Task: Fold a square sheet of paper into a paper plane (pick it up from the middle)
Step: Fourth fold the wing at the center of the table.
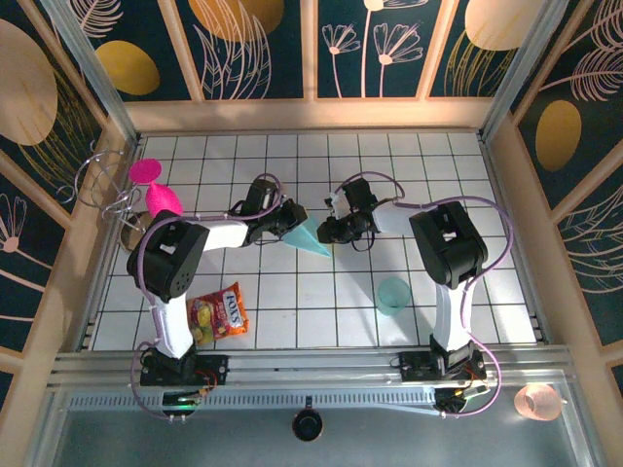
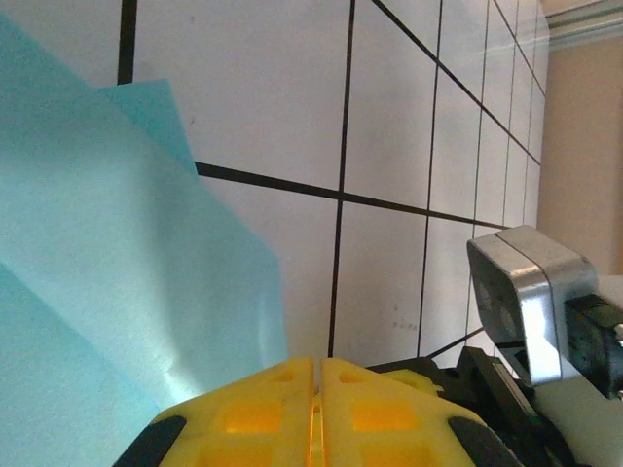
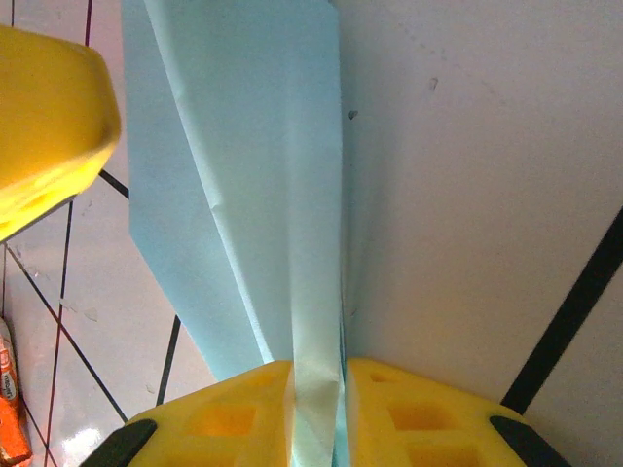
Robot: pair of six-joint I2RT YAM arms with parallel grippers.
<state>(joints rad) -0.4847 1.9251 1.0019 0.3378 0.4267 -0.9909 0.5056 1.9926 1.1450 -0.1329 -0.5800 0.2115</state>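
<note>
A white tiled tabletop (image 1: 292, 302) with dark grid lines forms the floor of the cell, and its gloss gives soft reflections. Pale wooden walls (image 1: 311, 115) close it in on three sides. Above them stand dark teal panels (image 1: 389, 49) printed with gold ovals and thin line-drawn leaves and flowers, divided by wooden slats. Metal posts (image 1: 92, 68) rise at the two far corners. An aluminium rail (image 1: 311, 365) runs along the near edge, with a grey ledge (image 1: 389, 428) below it. The light is bright and even.

lettering on snack packet (image 1: 217, 314), unreadable
</note>
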